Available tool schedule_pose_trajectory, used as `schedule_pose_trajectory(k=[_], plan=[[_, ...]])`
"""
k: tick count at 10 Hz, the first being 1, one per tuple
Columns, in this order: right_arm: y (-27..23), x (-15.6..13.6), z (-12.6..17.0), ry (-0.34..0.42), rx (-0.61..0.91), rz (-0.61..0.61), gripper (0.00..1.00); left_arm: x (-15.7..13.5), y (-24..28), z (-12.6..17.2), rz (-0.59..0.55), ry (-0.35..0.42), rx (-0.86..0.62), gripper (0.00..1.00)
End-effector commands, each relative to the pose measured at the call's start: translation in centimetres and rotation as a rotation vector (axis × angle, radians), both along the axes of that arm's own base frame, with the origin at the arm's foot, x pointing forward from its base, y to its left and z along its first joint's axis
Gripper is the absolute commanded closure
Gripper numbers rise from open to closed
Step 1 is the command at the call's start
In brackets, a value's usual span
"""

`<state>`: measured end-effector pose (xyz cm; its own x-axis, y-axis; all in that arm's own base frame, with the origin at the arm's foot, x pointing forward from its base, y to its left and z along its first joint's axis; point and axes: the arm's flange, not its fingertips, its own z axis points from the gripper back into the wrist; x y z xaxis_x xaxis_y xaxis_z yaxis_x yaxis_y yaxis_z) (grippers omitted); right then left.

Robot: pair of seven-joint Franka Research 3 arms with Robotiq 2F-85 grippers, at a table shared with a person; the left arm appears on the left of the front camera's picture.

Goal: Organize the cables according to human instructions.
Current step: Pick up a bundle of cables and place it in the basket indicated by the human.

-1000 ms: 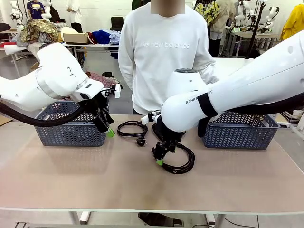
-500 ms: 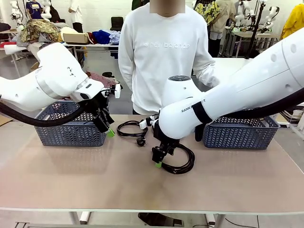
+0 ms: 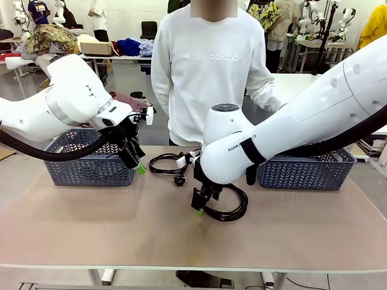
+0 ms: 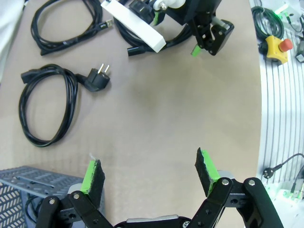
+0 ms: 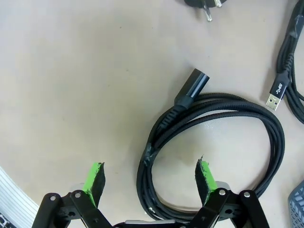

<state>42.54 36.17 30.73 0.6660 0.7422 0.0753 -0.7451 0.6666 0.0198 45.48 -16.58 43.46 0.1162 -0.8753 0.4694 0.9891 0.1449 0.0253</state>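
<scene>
A black cable coil (image 3: 236,214) lies mid-table; my right gripper (image 3: 199,206) hangs open just over its left side. In the right wrist view this coil (image 5: 213,112) runs between and beyond the open green fingertips (image 5: 205,175), which stand apart from it, with its connector (image 5: 192,85) ahead. A second coiled cable ends in a round plug (image 3: 179,179) further back. My left gripper (image 3: 136,162) is open beside the left basket, holding nothing. Its wrist view shows that plug cable (image 4: 96,80), a thinner coil (image 4: 52,45) and the right gripper (image 4: 209,35).
Blue-grey lattice baskets stand at the left (image 3: 91,172) and right (image 3: 302,175) of the table. A person in a white sweatshirt (image 3: 208,72) stands at the far edge. A USB plug (image 5: 274,96) of another cable lies near the right gripper.
The right arm has shifted a little left and lower over the middle coil. The left arm and the cables have not moved.
</scene>
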Motion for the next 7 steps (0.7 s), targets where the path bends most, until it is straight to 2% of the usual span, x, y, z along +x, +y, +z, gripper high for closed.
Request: schedule_pose_trajectory(k=[1,3,4,5,6,7], plan=[[0.86,0.72,-0.07,-0.039,-0.022,-0.03,0.0,0.09,0.12,0.09,0.002,0.0,-0.001,0.0],[0.94,1.04,-0.28,-0.023,-0.018,-0.035,0.0,0.09,0.12,0.09,0.002,0.0,-0.001,0.0],[0.93,1.17,-0.39,-0.025,-0.021,-0.04,0.18,0.09,0.12,0.09,0.002,0.0,-0.001,0.0],[0.94,1.31,-0.38,-0.025,-0.02,-0.045,0.19,0.09,0.12,0.09,0.002,0.0,-0.001,0.0],[0.97,1.45,-0.37,-0.026,-0.017,-0.048,0.37,0.09,0.12,0.09,0.002,0.0,-0.001,0.0],[1.02,1.53,-0.32,-0.027,-0.017,-0.049,0.24,0.09,0.12,0.09,0.002,0.0,-0.001,0.0]])
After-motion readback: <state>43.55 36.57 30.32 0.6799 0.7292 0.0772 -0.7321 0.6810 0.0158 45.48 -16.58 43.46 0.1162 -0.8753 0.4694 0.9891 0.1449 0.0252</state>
